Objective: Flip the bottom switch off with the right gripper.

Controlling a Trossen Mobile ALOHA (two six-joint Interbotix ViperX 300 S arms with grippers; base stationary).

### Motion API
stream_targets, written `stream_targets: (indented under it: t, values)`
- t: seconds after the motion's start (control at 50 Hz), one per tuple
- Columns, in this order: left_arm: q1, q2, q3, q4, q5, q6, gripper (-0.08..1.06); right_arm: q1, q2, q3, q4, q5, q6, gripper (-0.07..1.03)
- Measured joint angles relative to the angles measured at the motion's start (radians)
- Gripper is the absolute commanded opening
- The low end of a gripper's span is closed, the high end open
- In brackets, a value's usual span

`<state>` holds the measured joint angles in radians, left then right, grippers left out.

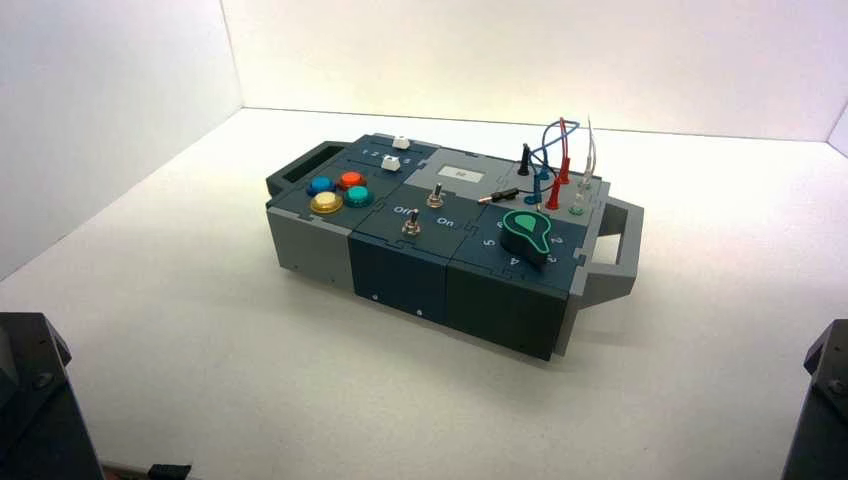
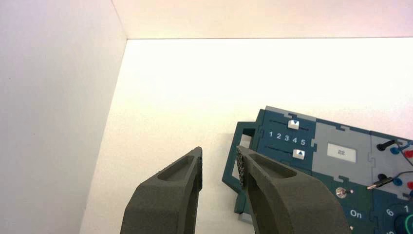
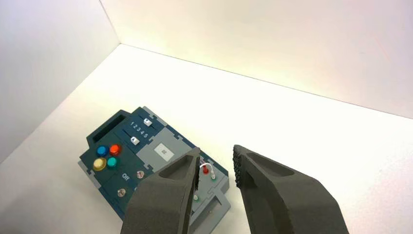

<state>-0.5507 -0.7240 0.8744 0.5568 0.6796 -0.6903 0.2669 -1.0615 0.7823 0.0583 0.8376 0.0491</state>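
Observation:
The dark-blue box (image 1: pixel 400 272) stands turned in the middle of the white floor. Its two silver toggles sit between "Off" and "On". The bottom switch (image 1: pixel 410 226) is the one nearer the front edge; in the right wrist view the bottom switch (image 3: pixel 121 192) shows small, so its lever position is unclear. The other toggle (image 1: pixel 435 197) stands further back, near the white label. My right gripper (image 3: pixel 215 163) hangs open and empty, high above and well back from the box's wired end. My left gripper (image 2: pixel 219 157) is open and empty too, off the box's slider end.
Four coloured buttons (image 1: pixel 340 192) sit left of the toggles and a green knob (image 1: pixel 527 235) sits right of them. Red, blue and black wires (image 1: pixel 555 165) stand up at the back right. Both arms show only as dark bases at the lower corners, left (image 1: pixel 30 400) and right (image 1: pixel 825 395).

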Motion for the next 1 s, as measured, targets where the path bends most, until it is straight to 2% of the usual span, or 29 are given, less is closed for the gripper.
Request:
stream_targets:
  t: [0.54,0.72,0.86,0.88,1.0]
  values:
    - [0.002,-0.003,0.002,0.0,-0.006,-0.002,0.4,0.0,-0.005,0.0,0.017,0.003,0.0,0.38]
    - [0.003,0.017,-0.002,0.0,-0.006,0.025,0.4,0.0,-0.002,0.0,0.017,0.018,-0.003,0.38]
    - [0.025,0.086,-0.031,0.0,-0.006,0.043,0.4,0.0,0.005,0.0,0.026,0.029,-0.031,0.38]
    - [0.034,0.112,-0.044,0.0,-0.006,0.044,0.4,0.0,0.018,-0.005,0.043,0.04,-0.049,0.38]
    - [0.044,0.176,-0.067,0.0,-0.008,0.046,0.4,0.008,0.058,-0.02,0.092,0.054,-0.077,0.38]
